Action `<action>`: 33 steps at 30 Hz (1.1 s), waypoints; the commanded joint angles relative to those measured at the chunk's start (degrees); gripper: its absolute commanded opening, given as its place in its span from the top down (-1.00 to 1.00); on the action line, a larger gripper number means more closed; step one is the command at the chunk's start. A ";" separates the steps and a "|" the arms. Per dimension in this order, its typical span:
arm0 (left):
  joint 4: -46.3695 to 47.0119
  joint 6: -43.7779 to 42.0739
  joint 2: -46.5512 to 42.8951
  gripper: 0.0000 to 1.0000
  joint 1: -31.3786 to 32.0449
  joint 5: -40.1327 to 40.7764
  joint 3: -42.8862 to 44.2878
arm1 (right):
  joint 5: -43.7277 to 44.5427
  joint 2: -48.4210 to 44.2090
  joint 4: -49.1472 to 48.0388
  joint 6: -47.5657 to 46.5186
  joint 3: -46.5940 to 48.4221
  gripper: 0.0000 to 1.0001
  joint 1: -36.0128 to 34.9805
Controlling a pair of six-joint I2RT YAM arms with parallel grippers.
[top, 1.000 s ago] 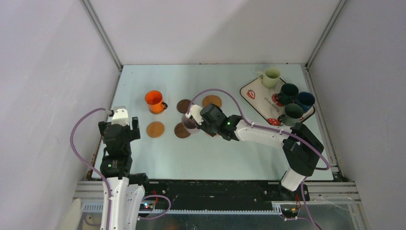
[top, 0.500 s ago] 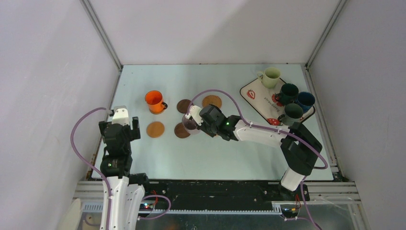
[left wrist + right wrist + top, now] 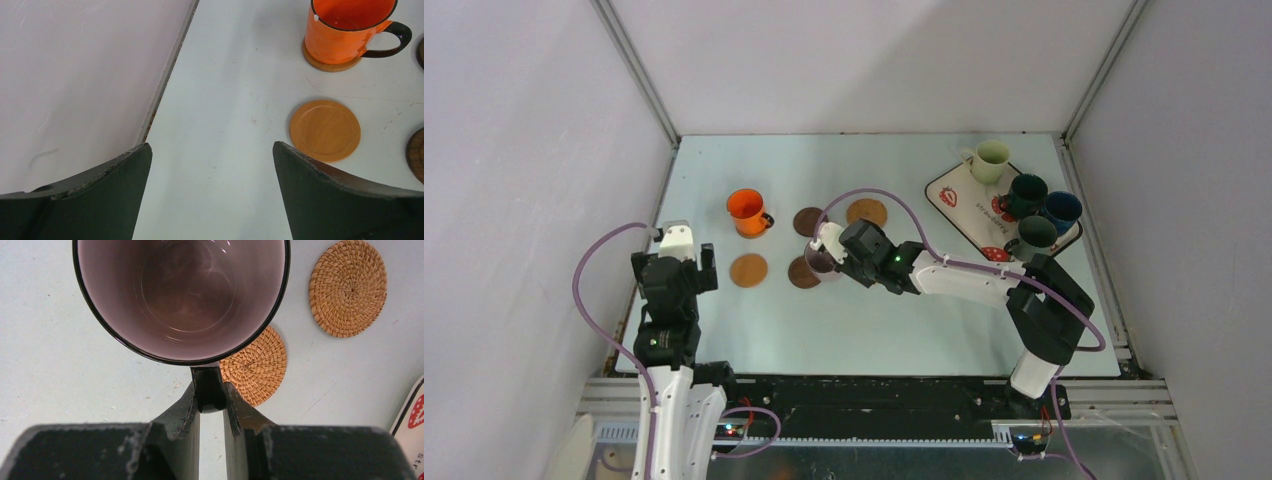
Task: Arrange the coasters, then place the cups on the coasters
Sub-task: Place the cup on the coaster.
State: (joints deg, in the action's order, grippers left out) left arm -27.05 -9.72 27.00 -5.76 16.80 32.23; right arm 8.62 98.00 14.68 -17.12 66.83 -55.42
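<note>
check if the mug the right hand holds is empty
Empty. The right wrist view looks into the mug and shows a bare bottom; the right hand pinches its handle.

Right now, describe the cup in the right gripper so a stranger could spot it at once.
In the middle of the table, just right of the orange cup, the right gripper pinches a cup by its dark handle. It is pale mauve inside, not orange like its neighbour.
</note>
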 commanded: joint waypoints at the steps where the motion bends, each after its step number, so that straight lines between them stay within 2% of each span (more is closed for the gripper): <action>1: 2.77 -1.36 0.07 -0.97 -0.29 0.49 -0.51 | 1.25 -0.66 -5.36 -0.75 2.46 1.00 -0.57; 28: 2.88 -1.71 2.97 -0.97 -0.28 1.66 -0.68 | 2.19 1.01 -4.83 -1.97 2.50 1.00 -0.66; 33: 3.08 -1.74 3.65 -0.97 -0.30 2.20 -0.70 | 2.27 2.61 -2.43 -1.52 4.33 1.00 -0.72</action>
State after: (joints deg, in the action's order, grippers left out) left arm -26.79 -10.59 30.17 -5.76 17.80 32.23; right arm 9.78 100.42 14.98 -18.68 66.94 -55.72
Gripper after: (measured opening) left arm 0.985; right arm 0.208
